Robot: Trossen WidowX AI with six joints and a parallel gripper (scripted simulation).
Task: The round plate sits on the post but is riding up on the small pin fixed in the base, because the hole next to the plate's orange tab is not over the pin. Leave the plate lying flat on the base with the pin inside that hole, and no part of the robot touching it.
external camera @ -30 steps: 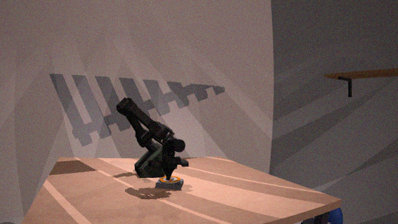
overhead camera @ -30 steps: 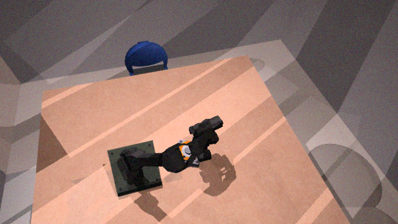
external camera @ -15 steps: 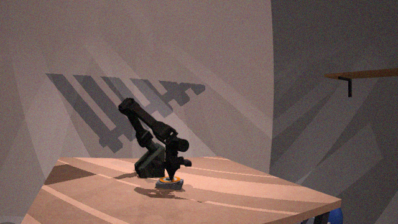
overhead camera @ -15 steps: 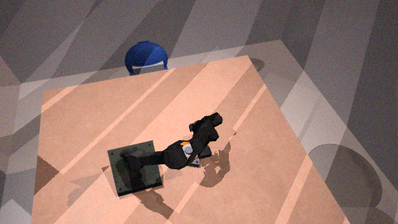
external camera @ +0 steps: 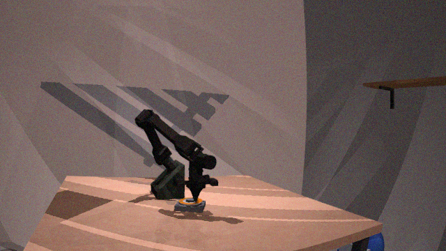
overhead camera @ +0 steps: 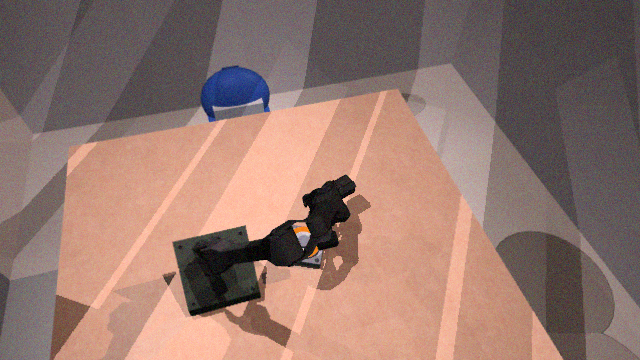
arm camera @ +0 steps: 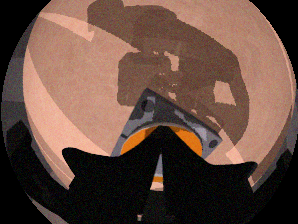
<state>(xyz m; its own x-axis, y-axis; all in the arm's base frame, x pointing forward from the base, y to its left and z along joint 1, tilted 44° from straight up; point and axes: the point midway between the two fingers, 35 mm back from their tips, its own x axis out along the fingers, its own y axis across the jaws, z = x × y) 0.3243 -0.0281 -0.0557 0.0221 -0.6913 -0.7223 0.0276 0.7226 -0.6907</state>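
The round plate (overhead camera: 302,230) (external camera: 182,201) (arm camera: 189,143), with an orange ring and pale middle, sits on the grey square base (overhead camera: 315,259) (external camera: 189,208) (arm camera: 162,112). My gripper (external camera: 196,199) (arm camera: 163,130) is shut, with nothing seen between the fingers. It points down, its tips at the plate in the exterior view and over it in the wrist view. Whether they touch it is too small to tell. The fingers and arm hide much of the plate. I cannot make out the post, pin, orange tab or its hole, nor whether the plate lies flat.
The arm's dark mount (overhead camera: 245,280) (external camera: 175,185) stands on the wooden table (overhead camera: 400,280) (external camera: 279,226), beside the grey base. A blue rounded object (overhead camera: 235,87) (external camera: 377,242) is beyond the table's edge. A wooden shelf (external camera: 411,83) is on the right in the exterior view.
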